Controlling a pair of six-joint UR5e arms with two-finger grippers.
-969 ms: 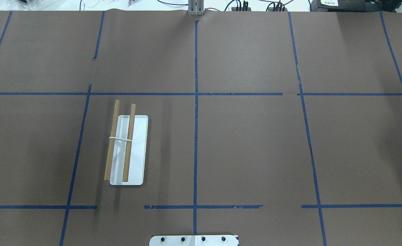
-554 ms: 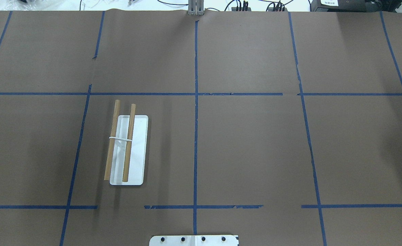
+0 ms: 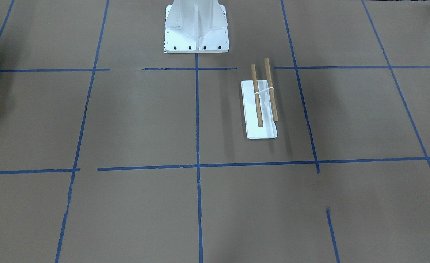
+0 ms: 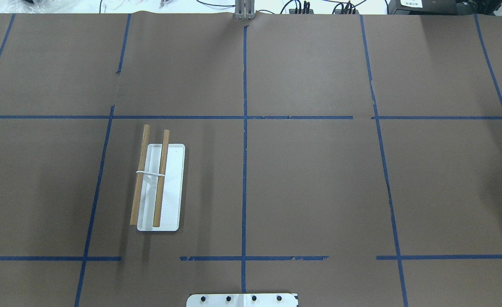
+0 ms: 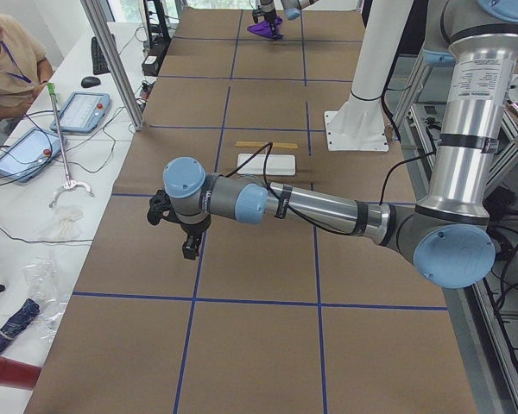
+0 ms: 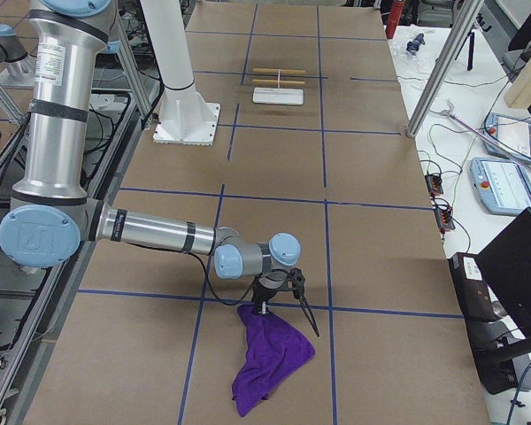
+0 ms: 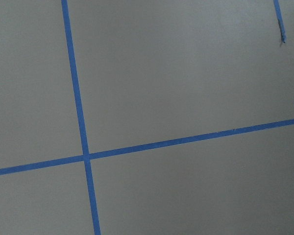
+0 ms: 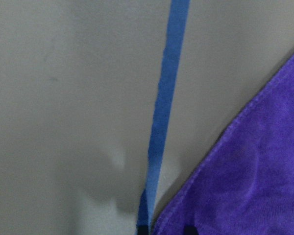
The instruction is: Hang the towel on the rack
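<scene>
The rack (image 4: 170, 192) is a white base plate with two wooden dowels (image 4: 161, 179). It stands on the left half of the brown table and also shows in the front-facing view (image 3: 261, 129). The purple towel (image 6: 270, 359) lies at the table's right end. My right gripper (image 6: 265, 307) is closing on a towel corner just above the table. The towel fills the lower right of the right wrist view (image 8: 250, 176). My left gripper (image 5: 190, 248) hangs over the table's left end, far from the rack; I cannot tell whether it is open or shut.
The robot's white ribbed pedestal (image 3: 196, 40) stands at the table's robot side. Blue tape lines (image 4: 244, 128) grid the brown paper. An operator (image 5: 9, 60) sits beside tablets (image 5: 79, 110) on a side table. Metal posts (image 6: 438, 71) stand at the far edge.
</scene>
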